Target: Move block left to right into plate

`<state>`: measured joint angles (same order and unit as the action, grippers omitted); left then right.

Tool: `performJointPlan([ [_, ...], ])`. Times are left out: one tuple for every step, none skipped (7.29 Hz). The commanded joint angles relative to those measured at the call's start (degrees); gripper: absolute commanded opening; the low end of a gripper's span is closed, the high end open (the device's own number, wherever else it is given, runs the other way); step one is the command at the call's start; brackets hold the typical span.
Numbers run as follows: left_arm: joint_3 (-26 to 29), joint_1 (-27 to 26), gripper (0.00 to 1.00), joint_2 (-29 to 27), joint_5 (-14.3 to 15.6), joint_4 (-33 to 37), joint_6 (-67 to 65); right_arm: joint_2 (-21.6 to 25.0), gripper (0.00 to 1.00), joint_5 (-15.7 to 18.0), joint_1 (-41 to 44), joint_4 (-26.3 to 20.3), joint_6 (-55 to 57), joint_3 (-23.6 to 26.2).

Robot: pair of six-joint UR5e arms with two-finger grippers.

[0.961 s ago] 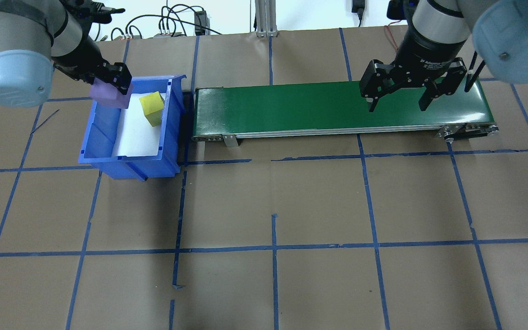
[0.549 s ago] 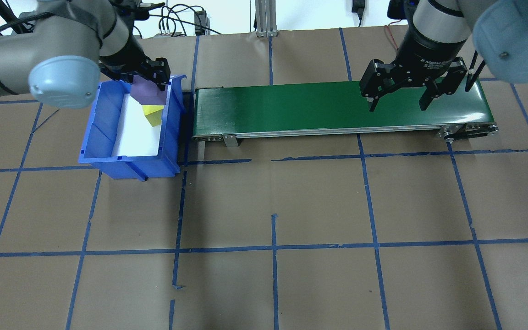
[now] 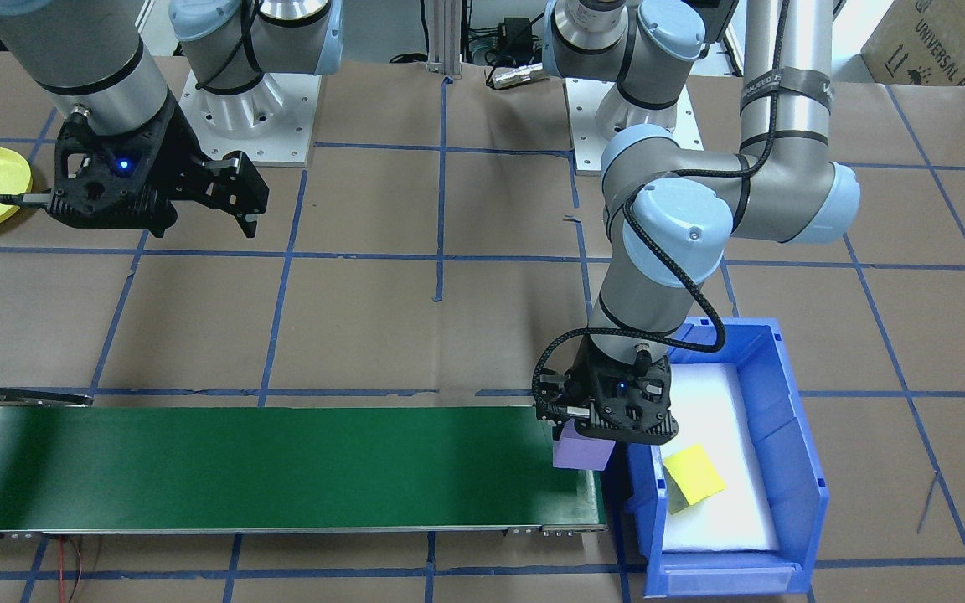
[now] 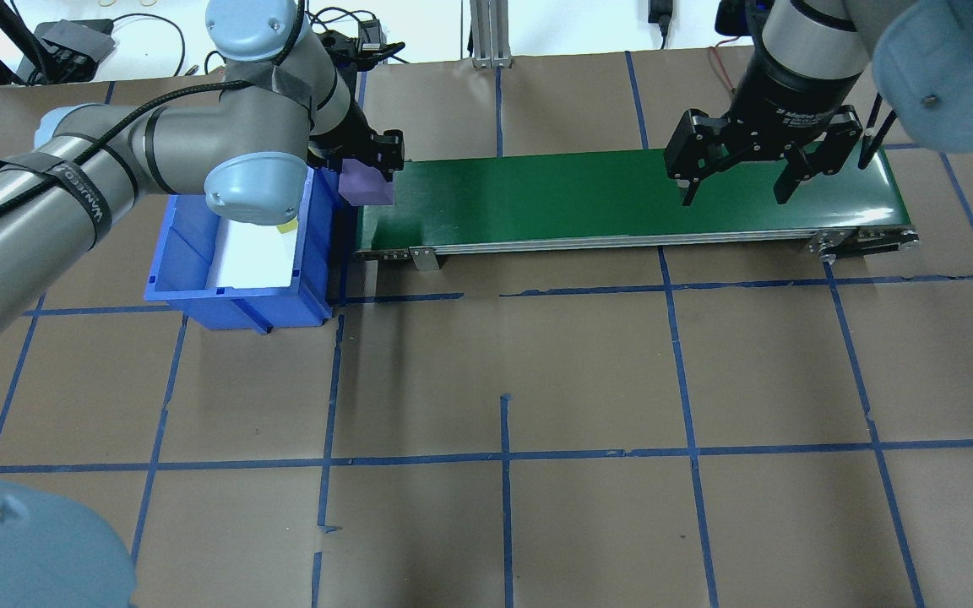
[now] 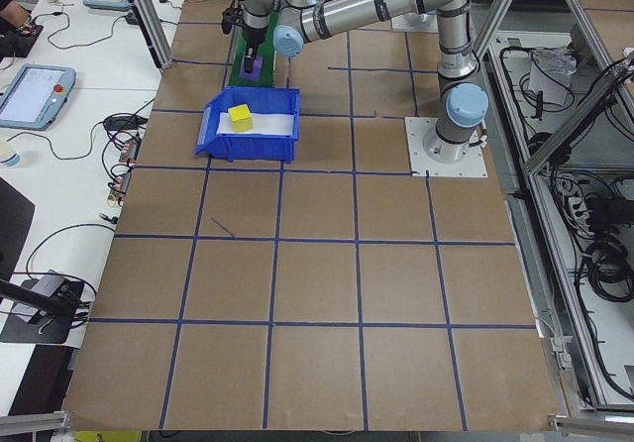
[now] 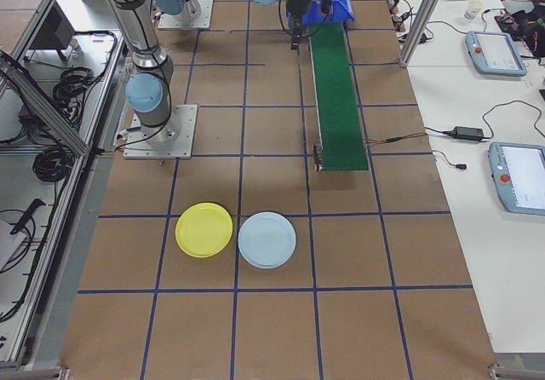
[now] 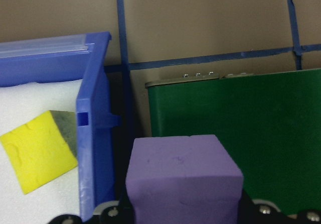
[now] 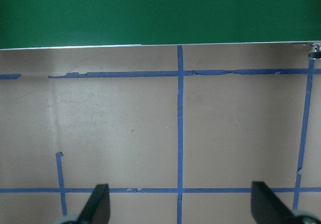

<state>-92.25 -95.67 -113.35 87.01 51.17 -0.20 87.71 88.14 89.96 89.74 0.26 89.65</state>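
— What lies under your claws?

— Below my left claw (image 4: pixel 368 169) runs the long green conveyor belt (image 4: pixel 622 198), its end just past the blue plastic bin (image 3: pixel 792 469). The round yellow plastic plate (image 6: pixel 204 229) sits well apart from both claws.

— And the blocks?

— My left claw is clenched on the purple foam block (image 3: pixel 581 450); the yellow foam block (image 3: pixel 692 476) lies in the bin beside it. My right claw (image 4: pixel 736 181) hangs spread wide over bare table beside the belt.

- The left gripper (image 3: pixel 585 429), gripping the purple block (image 3: pixel 582 451), is hanging over the green belt (image 3: pixel 281 465)'s end; the blue bin (image 3: pixel 809 469)'s wall is standing just beside it.
- Ahead along the belt, bare surface is lying open.
- The right gripper (image 4: pixel 738 184), fingers spread, is hovering over bare table beside the belt.
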Motion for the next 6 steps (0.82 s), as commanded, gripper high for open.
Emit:
performJointPlan([
  [0.22, -0.22, 1.0, -0.99, -1.32, -0.1, 0.28, 0.0, 1.0, -0.07, 0.04, 0.0, 0.0, 0.0],
  [0.75, -0.22, 1.0, -0.73, -0.8, -0.02, 0.55, 0.0, 1.0, -0.07, -0.05, 0.0, 0.0, 0.09],
  [1.01, 0.13, 1.0, 0.4, 0.08, 0.07, 0.46, -0.09, 1.0, -0.07, -0.05, 0.0, 0.0, 0.09],
  [0.93, 3.01, 1.0, 1.28, 3.39, 1.29, 4.9, 0.0, 1.0, -0.07, -0.05, 0.0, 0.0, 0.09],
  [0.93, 7.82, 1.0, 3.21, 3.6, 4.61, 10.25, 0.0, 1.0, -0.07, -0.05, 0.0, 0.09, 0.09],
  [1.01, 13.0, 1.0, 5.23, 3.25, 7.17, 17.53, -0.09, 1.0, -0.07, -0.14, 0.0, 0.09, 0.09],
])
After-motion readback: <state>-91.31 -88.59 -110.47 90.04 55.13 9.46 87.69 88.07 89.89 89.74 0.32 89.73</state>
